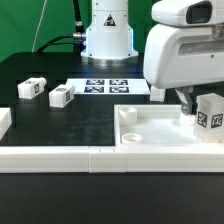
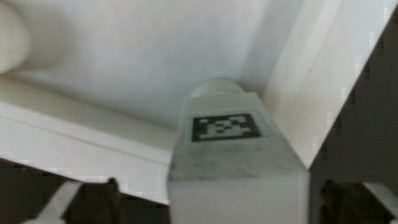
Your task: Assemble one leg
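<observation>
My gripper (image 1: pixel 199 104) is open and closing around a leg (image 1: pixel 210 114), a small white block with black-and-white tags, which stands upright over the right part of the large white tray-like piece (image 1: pixel 160 128). In the wrist view the leg (image 2: pixel 224 140) stands between my two dark fingers (image 2: pixel 86 202), its tip pointing at an inner corner of the tray (image 2: pixel 160 60). I cannot tell whether the tip touches the tray. Two more legs (image 1: pixel 30 88) (image 1: pixel 62 95) lie on the black table at the exterior view's left.
The marker board (image 1: pixel 105 87) lies in front of the robot base (image 1: pixel 107 40). Long white border rails (image 1: pixel 55 156) run along the front, with a short rail end (image 1: pixel 4 122) at the exterior view's left. The tray has a corner hole (image 1: pixel 127 113).
</observation>
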Controlling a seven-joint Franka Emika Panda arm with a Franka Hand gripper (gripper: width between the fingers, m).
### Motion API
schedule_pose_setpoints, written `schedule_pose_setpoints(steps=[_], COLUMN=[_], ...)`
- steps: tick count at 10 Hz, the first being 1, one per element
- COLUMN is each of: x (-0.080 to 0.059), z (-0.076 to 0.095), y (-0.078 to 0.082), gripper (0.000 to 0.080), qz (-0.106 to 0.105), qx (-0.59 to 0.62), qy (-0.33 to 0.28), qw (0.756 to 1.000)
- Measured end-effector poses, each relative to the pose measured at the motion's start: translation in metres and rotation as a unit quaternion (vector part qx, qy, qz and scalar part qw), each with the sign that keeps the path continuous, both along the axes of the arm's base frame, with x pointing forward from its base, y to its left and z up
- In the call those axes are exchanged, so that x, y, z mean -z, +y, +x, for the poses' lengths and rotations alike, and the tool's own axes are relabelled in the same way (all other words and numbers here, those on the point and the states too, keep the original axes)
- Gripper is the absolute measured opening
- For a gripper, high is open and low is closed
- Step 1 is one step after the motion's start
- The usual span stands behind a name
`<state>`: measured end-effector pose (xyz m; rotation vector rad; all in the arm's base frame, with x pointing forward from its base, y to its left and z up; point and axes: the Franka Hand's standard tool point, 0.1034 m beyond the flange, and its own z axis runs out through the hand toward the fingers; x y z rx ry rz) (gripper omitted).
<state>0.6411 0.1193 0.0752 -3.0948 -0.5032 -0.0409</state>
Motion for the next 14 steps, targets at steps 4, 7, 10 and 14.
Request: schedule_pose_setpoints(steps=[4,7,10,14], x=[0.0007,0.0011,0.001,0.0009], z=[-0.0004,0.0009,0.0011,0.0006], y=[0.0005,0.0004,-0.0015,-0.0037], gripper=[0.0291,0.0291,0.0291,0.0292], qz=[0.003,0.014,0.022,0.027], qx=[0.061,0.229,0.383,0.583], qy=[0.002,-0.001,0.004,0.012], qw=[0.998,0.973,0.924,0.812])
